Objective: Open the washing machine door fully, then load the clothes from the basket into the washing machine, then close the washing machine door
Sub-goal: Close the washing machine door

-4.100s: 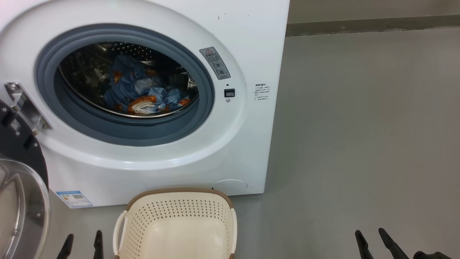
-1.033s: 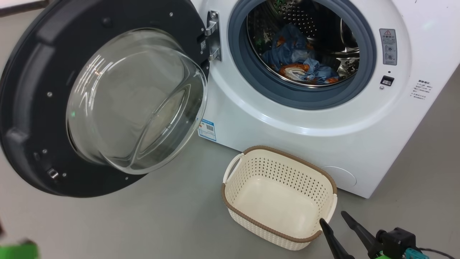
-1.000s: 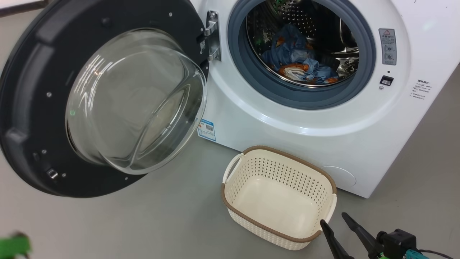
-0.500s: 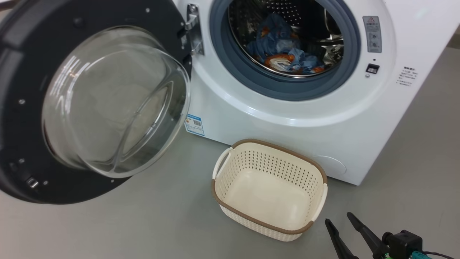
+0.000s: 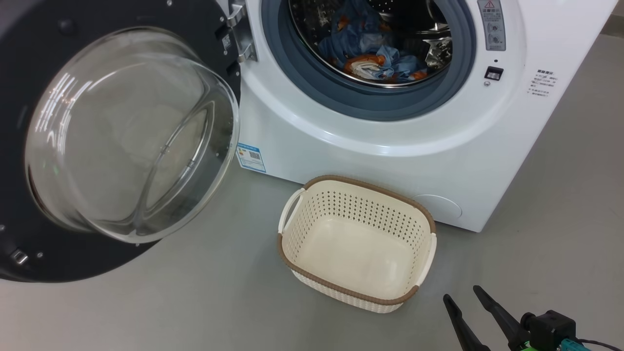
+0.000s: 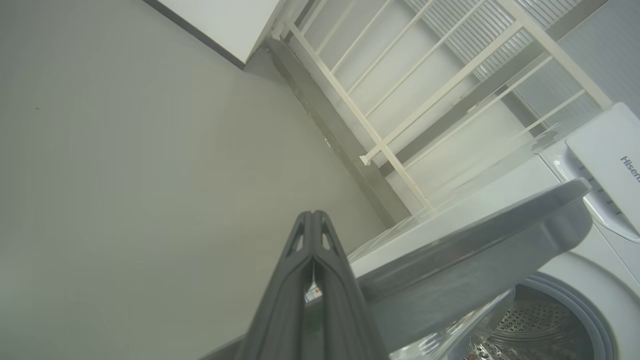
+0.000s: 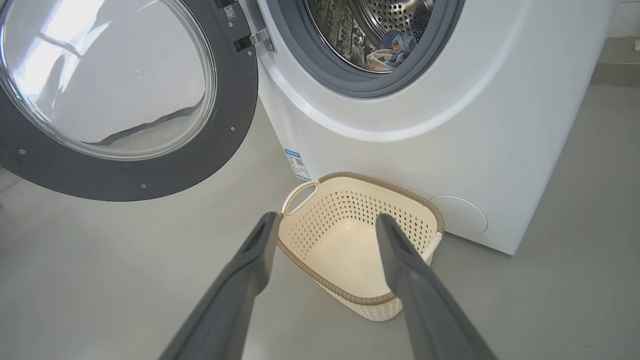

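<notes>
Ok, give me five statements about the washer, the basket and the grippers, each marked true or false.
1. The basket is empty. True.
2. The washer door is shut. False: it stands wide open.
3. The clothes lie inside the drum. True.
4. The right gripper is shut. False: its fingers stand apart, holding nothing.
5. The left gripper is shut, holding nothing. True.
</notes>
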Robot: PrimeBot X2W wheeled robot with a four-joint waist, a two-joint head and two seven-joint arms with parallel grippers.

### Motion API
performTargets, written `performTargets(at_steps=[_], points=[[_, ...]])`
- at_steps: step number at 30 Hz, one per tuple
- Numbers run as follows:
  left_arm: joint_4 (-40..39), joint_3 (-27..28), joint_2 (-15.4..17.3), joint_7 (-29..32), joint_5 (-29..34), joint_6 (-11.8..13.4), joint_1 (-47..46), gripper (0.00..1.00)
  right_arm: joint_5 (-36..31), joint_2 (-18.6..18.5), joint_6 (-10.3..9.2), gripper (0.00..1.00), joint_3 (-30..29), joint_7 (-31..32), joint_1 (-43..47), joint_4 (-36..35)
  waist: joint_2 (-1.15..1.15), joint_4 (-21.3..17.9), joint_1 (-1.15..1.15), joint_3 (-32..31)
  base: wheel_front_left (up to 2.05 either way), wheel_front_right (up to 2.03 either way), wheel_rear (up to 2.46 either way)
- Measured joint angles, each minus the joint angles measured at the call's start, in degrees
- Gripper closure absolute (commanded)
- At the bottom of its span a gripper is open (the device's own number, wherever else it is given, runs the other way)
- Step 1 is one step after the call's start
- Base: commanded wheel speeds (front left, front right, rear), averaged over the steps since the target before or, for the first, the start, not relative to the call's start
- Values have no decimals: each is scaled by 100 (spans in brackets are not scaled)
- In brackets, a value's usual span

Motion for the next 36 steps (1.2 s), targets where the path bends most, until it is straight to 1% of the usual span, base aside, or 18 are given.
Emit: performTargets(at_steps=[4, 10, 14, 20, 28, 31, 36], points=[[123, -210, 107, 566, -369, 1, -48, 100, -1, 0, 1, 0, 2, 0, 0, -10, 0, -28, 0, 43, 0, 0, 0], [-29, -364, 97, 1033, -865, 1, -101, 100, -7, 3, 1, 0, 5, 0, 0, -10, 0, -56, 0, 43, 0, 0, 0], [-143, -458, 155, 1212, -948, 2, -93, 100, -8, 13, 0, 0, 5, 0, 0, -10, 0, -72, 0, 21, 0, 0, 0], [-468, -622, 272, 1686, -1194, 5, 32, 100, -8, 41, 0, 0, -2, 1, 1, -9, 0, -84, 0, -24, 0, 0, 0], [-1438, -787, 411, 2520, -1599, 10, 506, 100, -8, 90, 0, 0, -64, 1, 5, -14, 0, -121, -1, -85, 0, 0, 0], [-1956, -896, 386, 2863, -1728, 9, 689, 100, -8, 93, 0, 0, -116, 1, 7, -24, 0, -134, 0, -87, 0, 0, 0], [-2839, -996, 311, 3207, -1781, 9, 1024, 100, -8, 132, 0, 0, -180, 0, 7, -38, 0, -214, 0, -86, 0, 0, 0]])
